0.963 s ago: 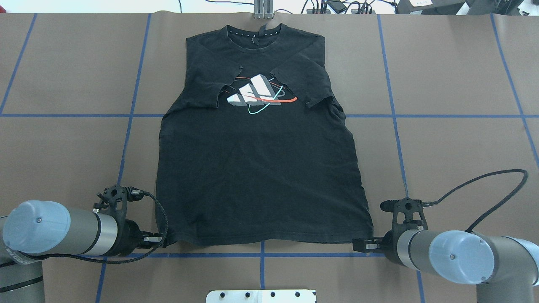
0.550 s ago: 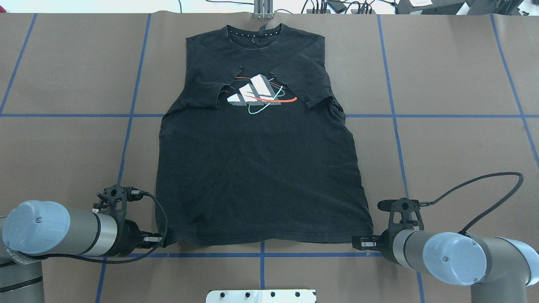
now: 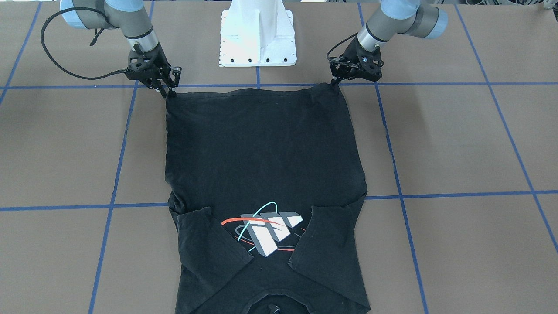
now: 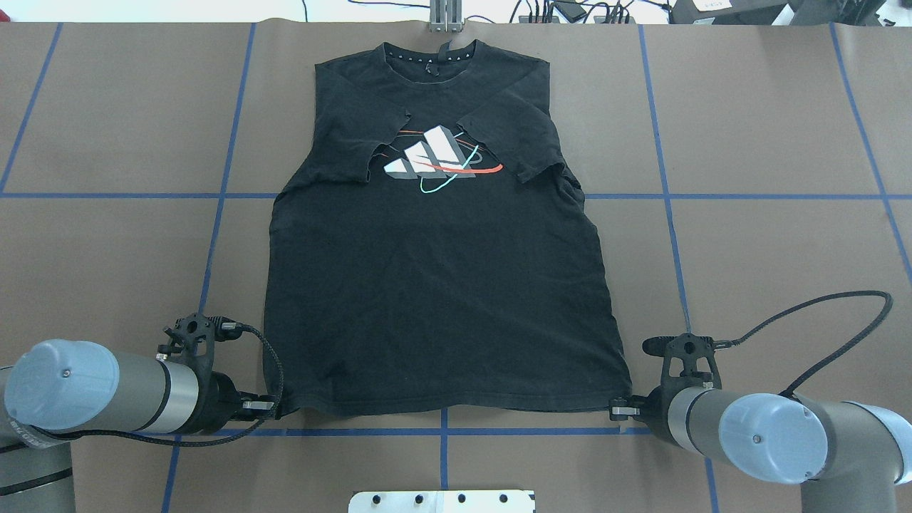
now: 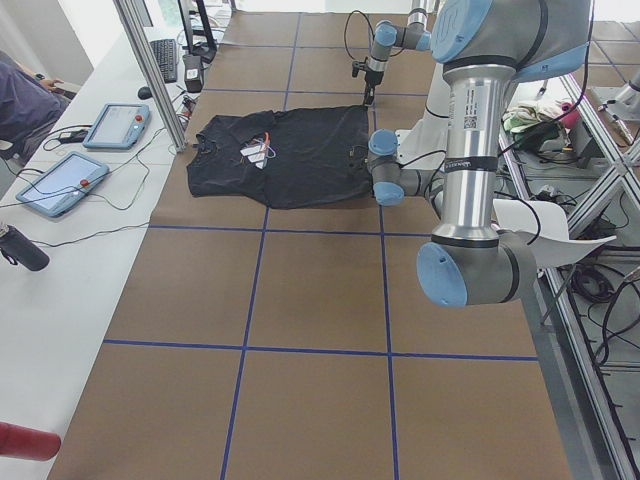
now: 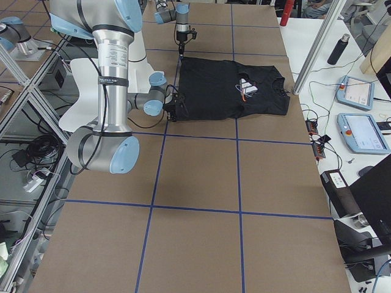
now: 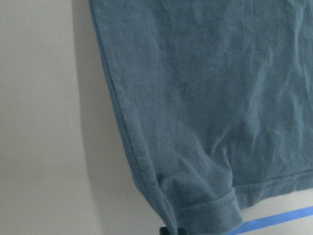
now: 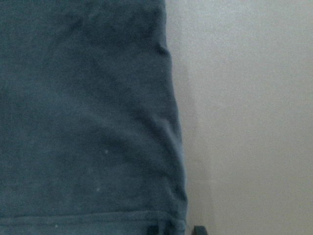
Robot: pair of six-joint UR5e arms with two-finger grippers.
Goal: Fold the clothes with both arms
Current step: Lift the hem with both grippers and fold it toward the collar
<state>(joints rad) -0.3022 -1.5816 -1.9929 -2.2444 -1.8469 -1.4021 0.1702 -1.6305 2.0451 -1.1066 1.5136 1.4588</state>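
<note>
Black cotton T-shirt (image 4: 434,299) flat on brown paper (image 4: 769,249) in the middle of the overhead frame, collar toward the top edge, logo (image 4: 431,160) face up. Both sleeves (image 4: 356,153) folded inward over the chest, hem (image 4: 442,408) just above the blue tape line (image 4: 499,432) near the bottom.

Left gripper (image 4: 267,407) at the hem's lower-left corner in that frame, right gripper (image 4: 618,411) at the lower-right corner, both low against the table and touching the cloth. The left jaws are pinched on the fabric; the right jaws are still closing. Two dark fingertips close together at the bottom edge of the left wrist view, just under the corner. Two dark fingertips (image 8: 198,229) apart at the bottom edge of the right wrist view, one by the cloth, one over bare paper.

Probably about to lift the hem and carry it toward the collar. Risks from here:
- Catching only the upper layer at a corner, so the front peels off the back and bags open.
- Losing one corner through a shallow bite, leaving a skewed, diagonal fold.
- Raising the two corners unevenly or pulling them apart, dragging the whole shirt and flipping the tucked sleeves back out.
- Nipping the paper along with the hem and rucking it up
</note>
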